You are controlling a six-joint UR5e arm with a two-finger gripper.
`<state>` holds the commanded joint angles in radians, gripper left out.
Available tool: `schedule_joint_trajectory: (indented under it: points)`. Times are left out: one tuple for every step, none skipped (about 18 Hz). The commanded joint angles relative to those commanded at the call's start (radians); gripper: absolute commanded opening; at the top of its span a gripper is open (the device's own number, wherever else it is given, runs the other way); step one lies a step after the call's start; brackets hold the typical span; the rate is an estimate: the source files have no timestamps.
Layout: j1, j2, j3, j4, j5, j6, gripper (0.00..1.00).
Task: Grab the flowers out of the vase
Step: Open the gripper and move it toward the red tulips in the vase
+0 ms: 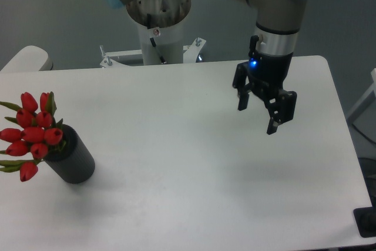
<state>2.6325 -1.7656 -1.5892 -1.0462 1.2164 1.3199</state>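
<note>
Camera view cuts off much: arm [276,4] lost above the top edge, table [194,163] clipped along the left and bottom edges, leaf tips of the flowers [32,133] running out of frame at far left. Stems hidden inside the vase [73,160], only the buds and a few narrow leaves showing above its mouth. Vase rim mostly covered by the bunch, so hollow top hard to make out.

One bunch, roughly nine red closed buds countable, smooth and oval, with green pointed leaves poking sideways. One vase, matte dark grey-black, plain cylinder, appearing tilted toward the lower right from this angle. Sits near the left edge of the table, flowers spilling wider than the cylinder, toward upper left.

One gripper [257,116], black, hanging over the right half of the table, well apart from vase and flowers. Two fingers, jaws spread apart with nothing between them. Small blue light glowing on the wrist just above. Wrist section silver-grey, joint caps pale blue.

Table top white, smooth, with rounded corners. Behind it, one pale robot pedestal [161,33] on a bolted metal base. Dark object at the bottom right corner too clipped to identify.
</note>
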Motion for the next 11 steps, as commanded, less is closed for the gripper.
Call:
schedule_joint_trajectory:
  points:
    - [-0.021, -0.002, 0.000, 0.002, 0.000, -0.067, 1.00]
    - [-0.032, -0.003, -0.002, 0.009, -0.002, -0.121, 1.00]
    - [-0.039, -0.002, -0.008, 0.027, -0.002, -0.151, 1.00]
    - [-0.040, 0.001, -0.024, 0.044, -0.003, -0.160, 1.00]
    - [-0.042, 0.012, -0.052, 0.058, -0.009, -0.159, 1.00]
    - [-0.048, 0.014, -0.072, 0.069, -0.026, -0.160, 1.00]
    - [-0.054, 0.018, -0.089, 0.069, -0.050, -0.162, 1.00]
    - [-0.057, 0.035, -0.107, 0.069, -0.070, -0.163, 1.00]
    - [-0.057, 0.046, -0.130, 0.069, -0.090, -0.172, 1.00]
    - [-0.060, 0.051, -0.153, 0.071, -0.115, -0.183, 1.00]
    - [-0.060, 0.061, -0.172, 0.072, -0.155, -0.189, 1.00]
